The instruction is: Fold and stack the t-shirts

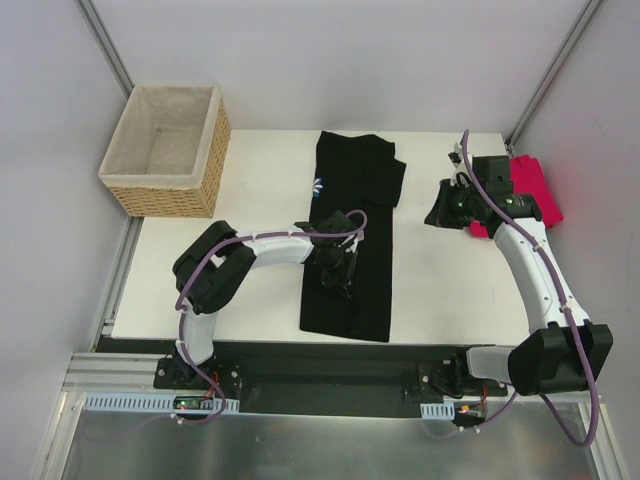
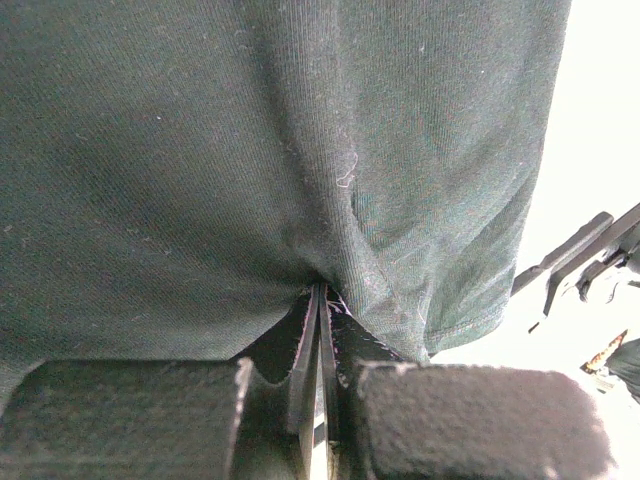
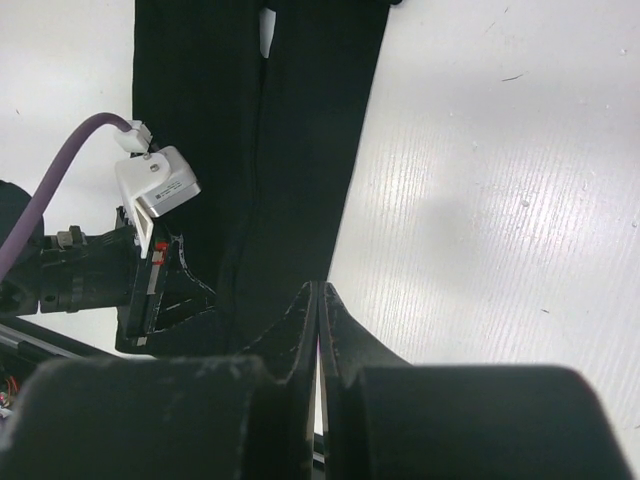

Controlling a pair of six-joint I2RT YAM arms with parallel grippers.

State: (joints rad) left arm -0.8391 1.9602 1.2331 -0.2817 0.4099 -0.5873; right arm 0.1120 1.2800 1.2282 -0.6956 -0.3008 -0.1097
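The black t-shirt (image 1: 372, 250) lies mid-table as a long strip running near to far. The left gripper (image 2: 320, 292) is pressed together on a pucker of its cloth, so I judge the lengthwise fold is being straightened; the next move calls for letting go of the cloth and lifting away. The right gripper (image 3: 318, 298), closed on nothing, hovers beside the pinkish-red t-shirt (image 1: 535, 185) at the far right.

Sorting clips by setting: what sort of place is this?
Probably a lab test cell: white table enclosed by plain panels on metal posts, left arm and right arm bolted at its near edge.
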